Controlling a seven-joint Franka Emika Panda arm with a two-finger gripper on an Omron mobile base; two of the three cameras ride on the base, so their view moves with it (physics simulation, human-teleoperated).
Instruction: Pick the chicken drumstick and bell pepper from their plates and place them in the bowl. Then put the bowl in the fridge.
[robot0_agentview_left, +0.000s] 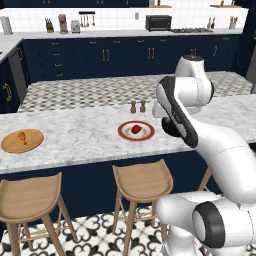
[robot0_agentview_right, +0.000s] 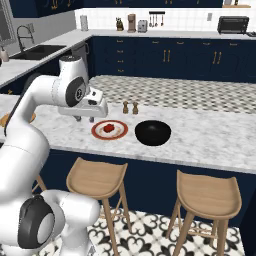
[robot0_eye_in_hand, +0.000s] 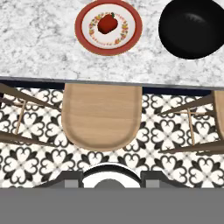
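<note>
The chicken drumstick (robot0_agentview_left: 22, 136) lies on the tan wooden plate (robot0_agentview_left: 34, 143) at the left of the marble island. The red bell pepper (robot0_agentview_left: 136, 129) (robot0_agentview_right: 108, 128) (robot0_eye_in_hand: 107, 23) sits in the middle of the red-rimmed white plate (robot0_agentview_left: 123, 131) (robot0_agentview_right: 95, 131) (robot0_eye_in_hand: 79, 27). Just right of that plate stands the dark bowl (robot0_agentview_right: 153, 132) (robot0_eye_in_hand: 192, 27), empty. My gripper (robot0_agentview_right: 85, 119) hangs open above the counter's front edge, in front of and a little higher than the pepper's plate, with nothing between its fingers. The fridge is out of view.
Two small shakers (robot0_agentview_left: 138, 106) (robot0_agentview_right: 130, 107) stand behind the red-rimmed plate. Wooden stools (robot0_agentview_left: 142, 182) (robot0_eye_in_hand: 101, 114) line the island's front, one directly under the hand. Navy cabinets and a far counter with a toaster oven (robot0_agentview_left: 158, 22) run along the back wall.
</note>
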